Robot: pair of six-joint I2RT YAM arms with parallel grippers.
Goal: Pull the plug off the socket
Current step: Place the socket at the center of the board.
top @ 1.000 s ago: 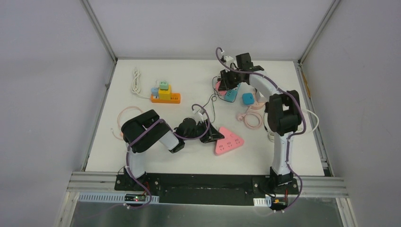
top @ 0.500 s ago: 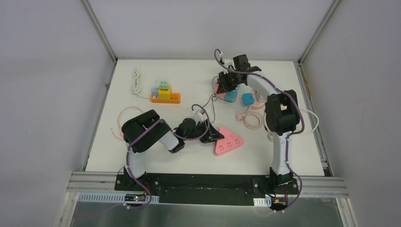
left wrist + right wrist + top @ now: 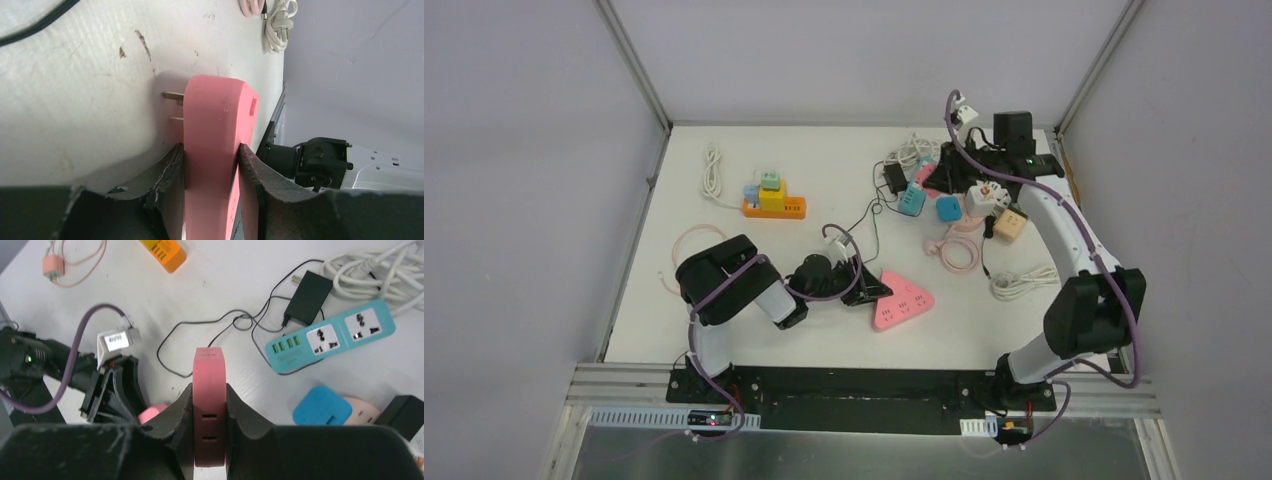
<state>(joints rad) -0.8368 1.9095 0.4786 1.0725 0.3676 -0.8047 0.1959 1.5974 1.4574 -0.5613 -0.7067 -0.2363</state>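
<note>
Both hands pinching pink pieces, well apart: I judge the pull done.

My left hand (image 3: 210, 150) pinches the pink triangular plastic socket block (image 3: 215, 105) low over the white surface (image 3: 824, 330). My right hand (image 3: 209, 390) pinches a rose-pink flat slotted plastic block (image 3: 209, 365) held aloft. Only setting down seems left. Only the left wrist view shows two bare metal prongs (image 3: 172, 95).

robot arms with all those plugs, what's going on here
Each arm has hold of something pink. The left gripper is clamped on the triangular pink power strip lying near the front of the table, with two metal prongs showing at its side. The right gripper holds a flat pink plug block up at the far right, near the teal power strip and black adapter.
</note>
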